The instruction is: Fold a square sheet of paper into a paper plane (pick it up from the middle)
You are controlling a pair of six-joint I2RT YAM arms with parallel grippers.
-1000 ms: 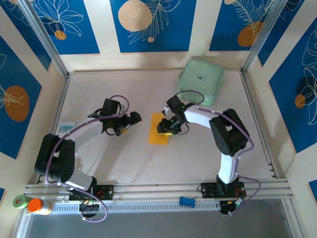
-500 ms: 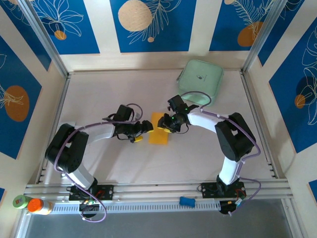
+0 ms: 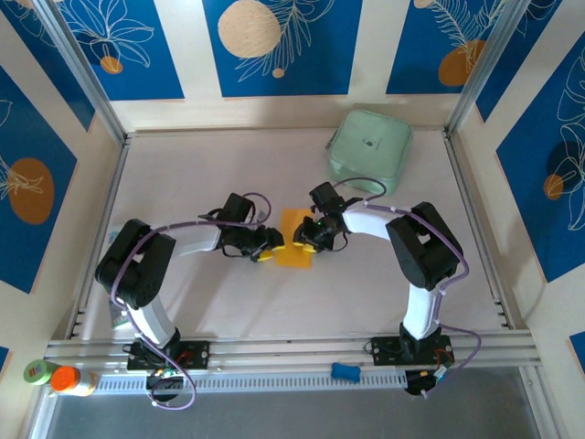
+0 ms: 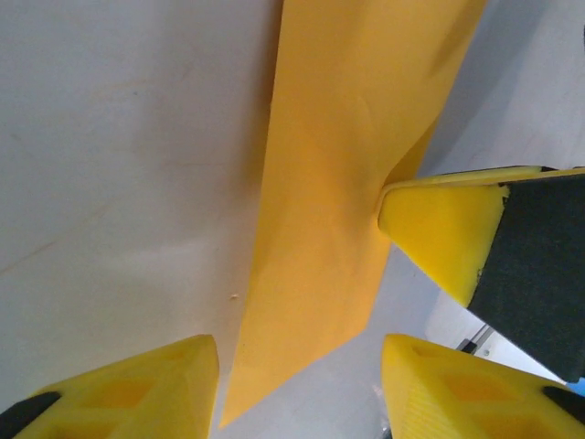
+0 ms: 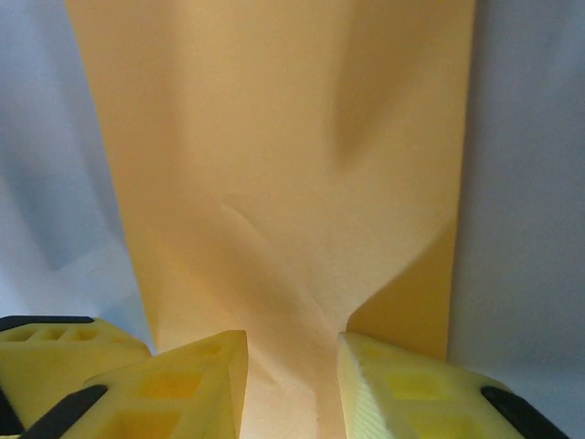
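- Pale table [image 3: 183,174] carries the paper [image 3: 296,256], a folded strip, at its middle, between my arms.
- My left pincer [image 4: 297,389] stands half open and empty, astride a paper corner.
- My right pincer [image 5: 292,366] is narrow, tips on puckered paper; whether it grips, I cannot tell.

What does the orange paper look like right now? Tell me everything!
It is thin, plain orange-yellow paper, showing as a narrow strip with straight edges, lying near the middle of the pale table. The right gripper pinches one edge, and soft wrinkles fan out from there. The left gripper is open, one finger on each side of the strip's end.
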